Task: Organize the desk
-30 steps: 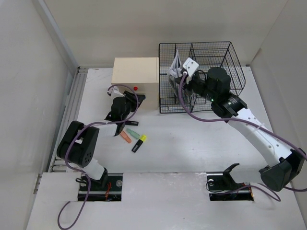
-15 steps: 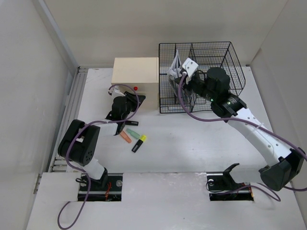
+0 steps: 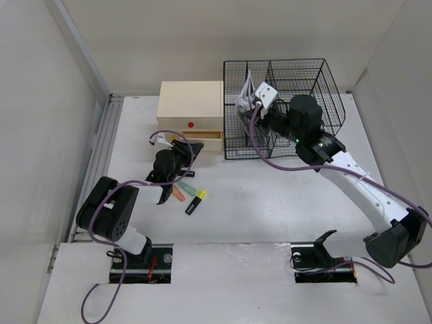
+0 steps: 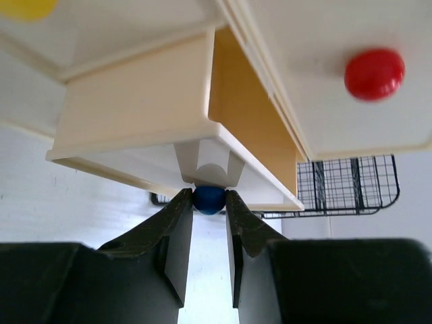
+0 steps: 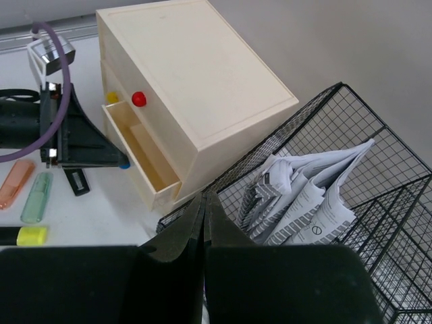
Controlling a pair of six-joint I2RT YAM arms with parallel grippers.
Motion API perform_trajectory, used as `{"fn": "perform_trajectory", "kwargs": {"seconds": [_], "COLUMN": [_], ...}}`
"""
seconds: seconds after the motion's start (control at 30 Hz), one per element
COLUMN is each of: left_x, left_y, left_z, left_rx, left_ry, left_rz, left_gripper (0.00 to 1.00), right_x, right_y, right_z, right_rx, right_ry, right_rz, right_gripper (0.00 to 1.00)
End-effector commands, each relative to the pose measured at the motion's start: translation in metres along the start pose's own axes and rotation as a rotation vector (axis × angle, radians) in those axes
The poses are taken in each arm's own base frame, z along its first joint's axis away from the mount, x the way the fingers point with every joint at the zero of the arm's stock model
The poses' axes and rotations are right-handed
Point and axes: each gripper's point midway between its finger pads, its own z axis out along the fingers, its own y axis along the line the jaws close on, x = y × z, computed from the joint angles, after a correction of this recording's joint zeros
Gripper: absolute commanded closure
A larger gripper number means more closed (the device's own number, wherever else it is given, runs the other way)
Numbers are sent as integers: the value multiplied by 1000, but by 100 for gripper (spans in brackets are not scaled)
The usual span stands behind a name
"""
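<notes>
The white desk (image 3: 270,202) carries a cream drawer box (image 3: 190,101). My left gripper (image 3: 177,145) is shut on the blue knob (image 4: 209,200) of the bottom drawer (image 4: 135,115). That drawer stands pulled partly out and looks empty in the right wrist view (image 5: 142,158). My right gripper (image 3: 253,101) hovers over the left part of the black wire-mesh rack (image 3: 297,74). It is shut and empty, as the right wrist view (image 5: 204,199) shows. Folded papers (image 5: 317,196) stand in the rack.
An orange highlighter (image 3: 176,192), a green one (image 3: 187,187) and a yellow-and-black one (image 3: 196,201) lie on the desk just near my left gripper. A small black item (image 3: 186,173) lies beside them. A red knob marks the upper drawer, a yellow one the drawer left of the open one. Grey rails (image 3: 101,155) run along the left edge.
My left gripper has drawn back towards the near edge with the blue knob in it, and the bottom drawer has slid out. The right arm has barely moved.
</notes>
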Motion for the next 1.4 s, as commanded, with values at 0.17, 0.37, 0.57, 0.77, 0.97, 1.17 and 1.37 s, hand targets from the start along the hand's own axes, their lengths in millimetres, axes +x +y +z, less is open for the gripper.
{"fn": "perform_trajectory", "kwargs": {"seconds": [0.17,0.37,0.57,0.77,0.97,1.17,1.37], "left_x": [22,20,18,20,11,-43,-69], "left_y": [18,17,7,-35,-85,-162,-201], "left_z": [-33,-41,-54,-89,-149,-233,-281], "left_rx": [-16,-20,16,126,302,494,519], "left_ry": [30,23,17,15,-6,-189,-238], "left_rz": [-15,-14,27,98,219,478,778], "left_gripper": [95,92,33,16,66,95,88], "right_x": [-3,-3,2,5,8,35,75], "right_y": [0,0,7,30,64,113,180], "right_z": [3,3,7,1,-10,-30,-2], "right_rx": [-14,-14,-53,-183,-399,-692,-870], "right_ry": [-25,-25,-22,-48,-108,-187,-2], "right_rz": [-1,-1,-18,-105,-231,-363,-402], "right_gripper": [98,97,82,51,52,81,70]}}
